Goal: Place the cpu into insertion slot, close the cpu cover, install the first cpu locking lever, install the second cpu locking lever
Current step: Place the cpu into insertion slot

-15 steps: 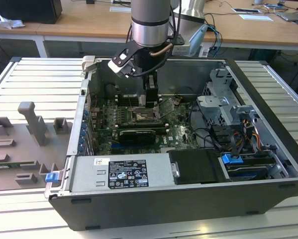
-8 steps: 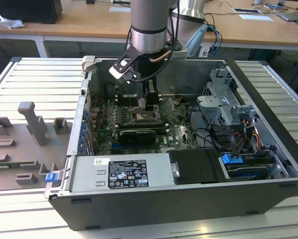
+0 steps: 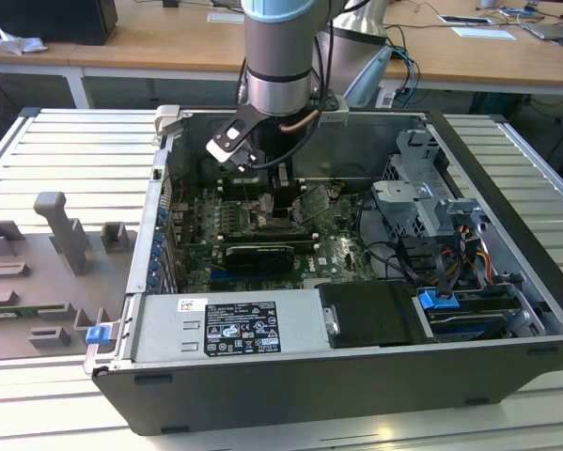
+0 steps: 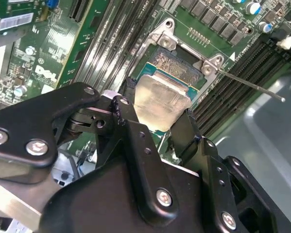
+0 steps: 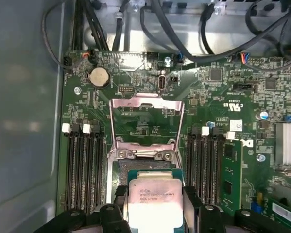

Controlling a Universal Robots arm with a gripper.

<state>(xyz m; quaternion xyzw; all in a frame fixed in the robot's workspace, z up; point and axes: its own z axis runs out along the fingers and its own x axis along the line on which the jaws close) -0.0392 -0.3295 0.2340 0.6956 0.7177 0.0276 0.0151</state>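
Open computer case (image 3: pixel 309 395) on tabletop (image 3: pixel 74 150), green motherboard (image 5: pixel 208 97) inside, memory slots (image 5: pixel 82 170) crowding both sides, cpu cover (image 5: pixel 130 101) swung open, insertion slot (image 4: pixel 177 65) partly exposed, jaws clenched on opposite edges of cpu (image 5: pixel 155 201) over it.

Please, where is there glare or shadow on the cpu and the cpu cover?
Second wrist view: the cpu carries a soft pale sheen, and the memory slots beside it catch bright streaks. First wrist view: the cpu cover, open, is evenly lit, without hard glare. Exterior view: the board lies dim under the arm.
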